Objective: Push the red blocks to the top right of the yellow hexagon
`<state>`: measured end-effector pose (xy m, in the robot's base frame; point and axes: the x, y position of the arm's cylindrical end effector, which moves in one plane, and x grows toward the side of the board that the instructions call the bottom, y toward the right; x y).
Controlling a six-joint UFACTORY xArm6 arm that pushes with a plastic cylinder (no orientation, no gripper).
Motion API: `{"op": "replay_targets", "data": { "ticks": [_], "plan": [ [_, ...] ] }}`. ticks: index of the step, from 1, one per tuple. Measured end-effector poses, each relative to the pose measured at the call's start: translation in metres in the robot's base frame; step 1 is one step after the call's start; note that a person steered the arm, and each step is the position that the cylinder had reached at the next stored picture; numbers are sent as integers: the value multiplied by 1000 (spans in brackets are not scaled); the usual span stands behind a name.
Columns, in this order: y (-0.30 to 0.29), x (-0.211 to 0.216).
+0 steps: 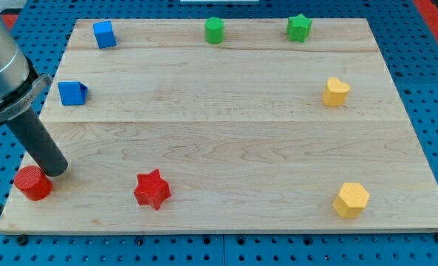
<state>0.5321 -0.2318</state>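
Note:
A red cylinder (32,182) stands at the board's bottom left corner. A red star (152,189) lies to its right near the bottom edge. The yellow hexagon (351,199) sits at the bottom right. My tip (57,171) rests on the board just to the upper right of the red cylinder, touching or nearly touching it. The dark rod slants up to the view's left from there.
A yellow heart (336,91) lies at the right. A green cylinder (215,30) and a green star (299,27) sit along the top edge. A blue cube (104,34) is at the top left and a blue block (72,93) at the left edge.

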Motion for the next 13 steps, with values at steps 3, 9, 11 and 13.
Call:
{"op": "replay_targets", "data": {
  "ticks": [3, 9, 11, 13],
  "plan": [
    [50, 39],
    [281, -30],
    [375, -16],
    [290, -5]
  ]
}}
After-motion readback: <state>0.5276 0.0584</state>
